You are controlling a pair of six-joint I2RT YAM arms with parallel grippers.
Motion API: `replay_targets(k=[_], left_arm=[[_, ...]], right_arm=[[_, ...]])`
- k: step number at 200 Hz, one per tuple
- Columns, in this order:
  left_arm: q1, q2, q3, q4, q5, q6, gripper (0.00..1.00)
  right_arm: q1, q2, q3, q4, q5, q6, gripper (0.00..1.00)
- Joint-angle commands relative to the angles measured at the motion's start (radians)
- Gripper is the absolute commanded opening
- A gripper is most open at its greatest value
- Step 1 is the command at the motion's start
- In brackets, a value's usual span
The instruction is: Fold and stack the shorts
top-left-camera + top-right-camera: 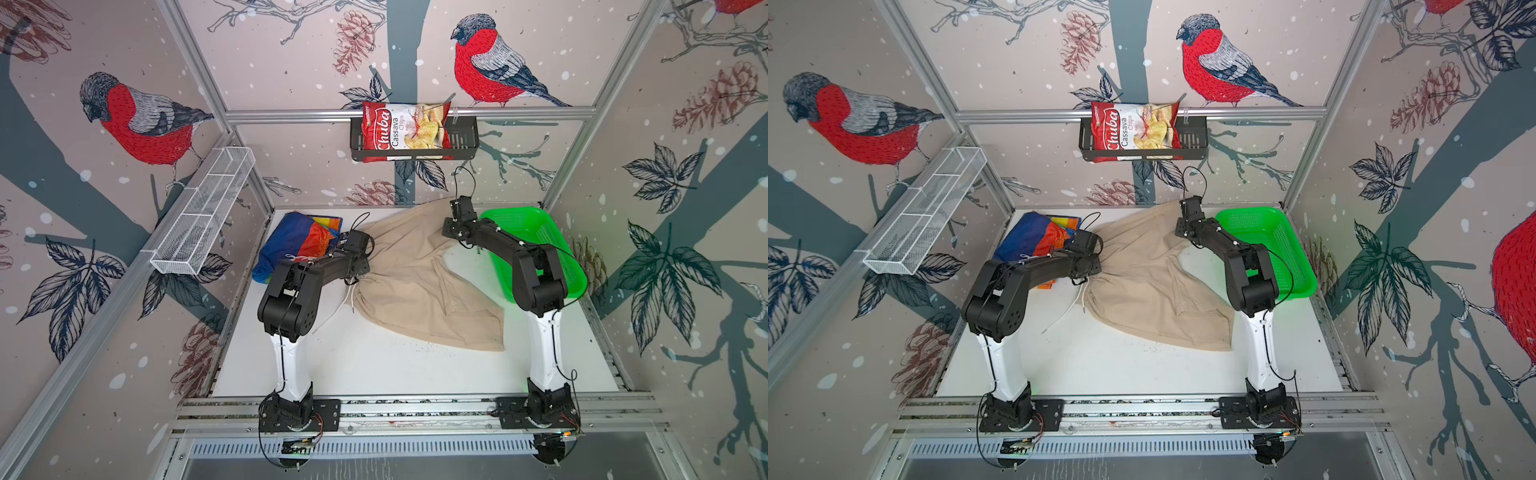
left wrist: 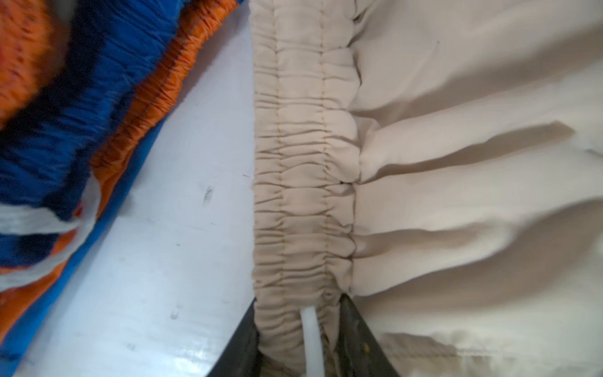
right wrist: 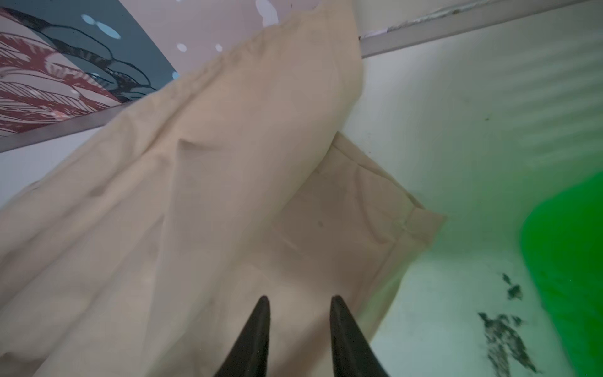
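Note:
The beige shorts (image 1: pixel 415 286) (image 1: pixel 1142 286) lie spread across the middle of the white table, one leg reaching the back wall. Their gathered waistband (image 2: pixel 303 163) points toward the left arm, and the white drawstring (image 1: pixel 332 316) trails off it. My left gripper (image 2: pixel 298 297) is part open around the waistband, with the drawstring (image 2: pixel 311 339) running between the fingers. The rainbow-striped shorts (image 1: pixel 295 241) (image 1: pixel 1034 237) sit bunched at the back left, close beside the left wrist. My right gripper (image 3: pixel 300 297) hovers open over the far leg of the beige shorts (image 3: pixel 228 196), nothing between its fingers.
A green mesh basket (image 1: pixel 540 220) (image 1: pixel 1266 214) stands at the back right, under and beside the right arm. On the back wall, a black rack holds a chips bag (image 1: pixel 405 129). A white wire shelf (image 1: pixel 203 212) hangs on the left wall.

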Motion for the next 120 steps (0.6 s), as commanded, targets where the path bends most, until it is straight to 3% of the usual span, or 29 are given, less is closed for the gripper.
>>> replay_targets(k=[1, 30, 75, 120], left_arm=[[-0.004, 0.024, 0.004, -0.111, 0.048, -0.001, 0.37], [-0.002, 0.040, 0.023, -0.111, 0.053, -0.002, 0.37], [-0.001, 0.041, 0.039, -0.114, 0.050, 0.000, 0.37], [0.003, 0.042, 0.024, -0.108, 0.051, -0.002, 0.37]], right_arm=[[-0.012, 0.062, 0.068, -0.048, -0.005, -0.002, 0.28], [-0.046, 0.068, 0.018, -0.051, 0.005, 0.023, 0.24], [-0.107, -0.047, -0.230, 0.047, 0.004, 0.042, 0.22], [-0.145, -0.135, -0.323, 0.061, -0.006, 0.035, 0.20]])
